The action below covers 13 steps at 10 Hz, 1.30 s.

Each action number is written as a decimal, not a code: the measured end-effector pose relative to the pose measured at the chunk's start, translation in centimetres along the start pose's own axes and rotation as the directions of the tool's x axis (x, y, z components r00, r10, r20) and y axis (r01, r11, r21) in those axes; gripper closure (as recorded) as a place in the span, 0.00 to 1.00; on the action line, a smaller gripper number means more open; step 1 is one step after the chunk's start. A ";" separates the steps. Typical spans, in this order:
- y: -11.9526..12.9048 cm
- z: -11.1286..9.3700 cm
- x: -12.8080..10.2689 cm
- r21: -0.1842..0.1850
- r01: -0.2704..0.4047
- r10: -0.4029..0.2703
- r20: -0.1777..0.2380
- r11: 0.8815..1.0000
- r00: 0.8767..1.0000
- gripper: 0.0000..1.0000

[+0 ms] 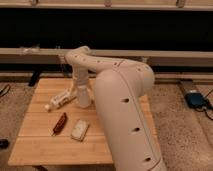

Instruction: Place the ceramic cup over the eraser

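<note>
My gripper (82,96) points straight down over the wooden table (45,150), at its back middle. At the arm's lower end there is a whitish cylindrical shape, taller than wide, that reaches the tabletop. It looks like the ceramic cup (83,99), but I cannot tell where the gripper ends and the cup begins. The black eraser is not in view; it may be hidden under or behind the arm's end.
A white bottle-like object (60,99) lies on its side just left of the gripper. A dark red slim object (60,123) and a whitish rectangular block (79,130) lie nearer the front. My arm's large near link (125,115) covers the table's right side.
</note>
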State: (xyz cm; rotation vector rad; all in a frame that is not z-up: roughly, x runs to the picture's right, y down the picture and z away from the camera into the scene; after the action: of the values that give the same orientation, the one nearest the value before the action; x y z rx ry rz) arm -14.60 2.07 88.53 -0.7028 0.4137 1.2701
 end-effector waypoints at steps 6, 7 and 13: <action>0.2 -0.6 0.4 -0.016 -0.008 0.008 -0.013 1.000 1.000 0.90; 0.5 -1.6 0.4 -0.025 0.000 0.000 -0.003 1.000 1.000 0.98; 2.1 -9.8 3.9 -0.054 0.090 -0.082 0.128 0.994 0.988 1.00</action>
State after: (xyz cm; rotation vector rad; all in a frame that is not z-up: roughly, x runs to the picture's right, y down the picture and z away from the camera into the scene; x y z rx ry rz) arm -14.65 -1.56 78.39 -0.6801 0.2412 1.2413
